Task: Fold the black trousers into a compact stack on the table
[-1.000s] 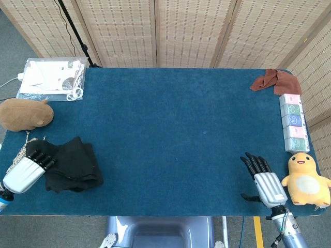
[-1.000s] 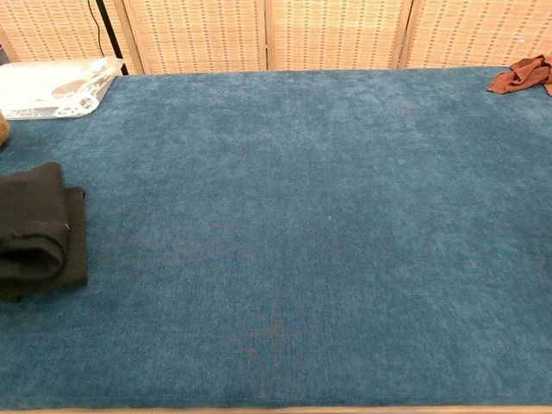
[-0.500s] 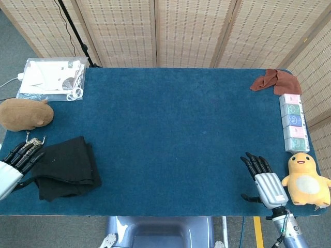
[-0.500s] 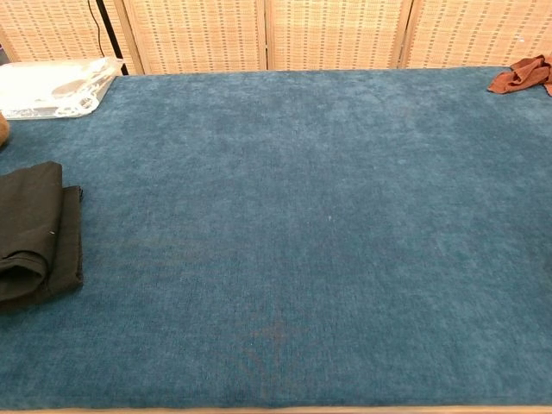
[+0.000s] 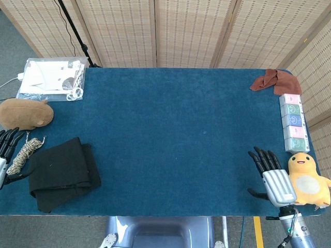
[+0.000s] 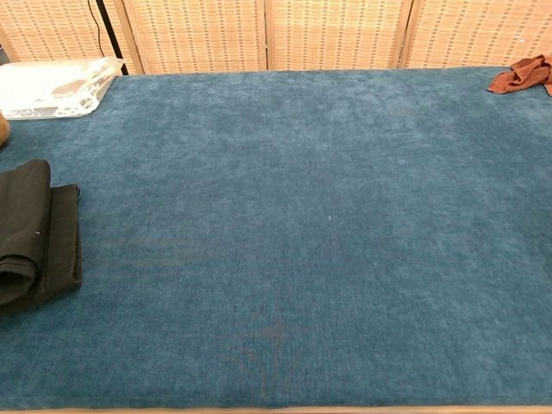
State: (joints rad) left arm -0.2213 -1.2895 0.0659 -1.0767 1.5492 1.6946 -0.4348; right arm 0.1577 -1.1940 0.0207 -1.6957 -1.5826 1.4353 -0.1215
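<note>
Two robot hands empty, left robot hand fingers spread beside folded black trousers, right robot hand splayed flat

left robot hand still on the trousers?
No. In the head view the left robot hand sits open at the table edge, apart from the folded trousers.

Silver-backed right hand; black fingers

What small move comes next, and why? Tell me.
Probably draw the left hand fully clear and stop: the trousers already lie folded in a compact stack on the table, and both it and the right hand hold nothing.
</note>
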